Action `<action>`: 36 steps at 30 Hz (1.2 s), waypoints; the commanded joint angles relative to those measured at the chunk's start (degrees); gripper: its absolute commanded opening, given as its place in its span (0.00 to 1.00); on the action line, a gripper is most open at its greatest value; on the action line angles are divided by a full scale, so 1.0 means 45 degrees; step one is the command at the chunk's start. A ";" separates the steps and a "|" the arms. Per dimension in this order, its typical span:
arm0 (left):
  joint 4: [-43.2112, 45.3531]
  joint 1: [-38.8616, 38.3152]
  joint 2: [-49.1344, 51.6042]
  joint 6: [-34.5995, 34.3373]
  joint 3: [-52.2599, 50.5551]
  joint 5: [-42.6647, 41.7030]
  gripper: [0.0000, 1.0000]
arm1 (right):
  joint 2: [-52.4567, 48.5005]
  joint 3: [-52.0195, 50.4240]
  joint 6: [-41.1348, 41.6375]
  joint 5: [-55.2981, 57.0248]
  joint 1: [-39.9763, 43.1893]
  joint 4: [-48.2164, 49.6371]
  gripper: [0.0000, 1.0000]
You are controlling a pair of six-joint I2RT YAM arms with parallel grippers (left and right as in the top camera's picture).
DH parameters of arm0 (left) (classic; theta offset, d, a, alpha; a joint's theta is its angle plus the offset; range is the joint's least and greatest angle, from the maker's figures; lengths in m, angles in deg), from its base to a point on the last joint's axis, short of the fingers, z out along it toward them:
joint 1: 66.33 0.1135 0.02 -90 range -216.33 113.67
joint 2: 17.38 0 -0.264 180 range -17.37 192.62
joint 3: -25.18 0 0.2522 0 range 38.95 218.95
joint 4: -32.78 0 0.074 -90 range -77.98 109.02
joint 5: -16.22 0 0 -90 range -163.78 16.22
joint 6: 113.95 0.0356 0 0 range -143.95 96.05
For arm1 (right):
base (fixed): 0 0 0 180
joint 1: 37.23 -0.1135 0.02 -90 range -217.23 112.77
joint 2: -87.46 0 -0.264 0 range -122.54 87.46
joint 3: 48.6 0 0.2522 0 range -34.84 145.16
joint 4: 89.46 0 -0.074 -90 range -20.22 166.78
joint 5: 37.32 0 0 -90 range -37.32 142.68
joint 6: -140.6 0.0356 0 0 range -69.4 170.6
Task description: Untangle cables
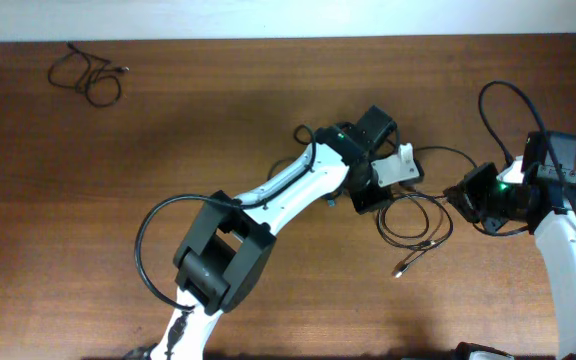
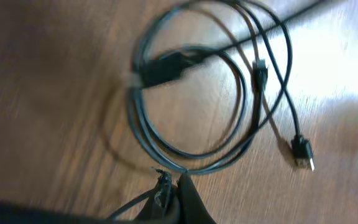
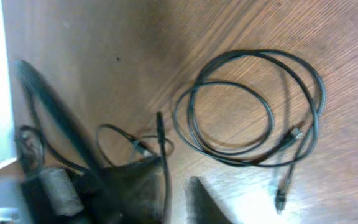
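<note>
The cables lie as a loose black coil (image 1: 418,218) on the brown table between the two arms, one plug (image 1: 400,270) trailing toward the front. My left gripper (image 1: 376,200) is at the coil's left edge. In the left wrist view it (image 2: 174,177) is shut, its tips pinching a separate strand near the coil; a dark connector (image 2: 163,67) and a USB plug (image 2: 302,152) lie farther off. My right gripper (image 1: 460,195) is on the coil's right side. In the right wrist view it (image 3: 178,177) is open, with a thin strand (image 3: 162,143) running up between its fingers.
A second small bundle of black cord (image 1: 88,75) lies at the far left back corner, near the table's back edge. The right arm's own thick wire (image 1: 513,100) loops above that arm. The left arm's white link (image 1: 288,190) crosses the middle of the table.
</note>
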 commanded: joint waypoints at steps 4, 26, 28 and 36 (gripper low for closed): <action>0.0024 0.1277 -0.3395 -0.2569 0.1525 -0.0219 0.00 | 0.0083 0.0146 -0.1579 0.0194 0.0010 -0.0228 0.98; -0.0209 0.4522 -0.8437 -0.4027 0.1569 0.0899 0.00 | 0.0083 0.0146 -0.3871 -0.0758 0.0010 -0.1593 0.98; -0.0612 0.4522 -0.8388 -0.4027 0.1569 0.2021 0.00 | 0.0083 0.0146 -0.3871 -0.0758 0.0010 -0.1593 0.98; -0.2302 0.4512 -0.7548 -0.4629 0.1569 0.3458 0.00 | 0.0083 0.0146 -0.3871 -0.0806 0.0010 -0.1588 0.98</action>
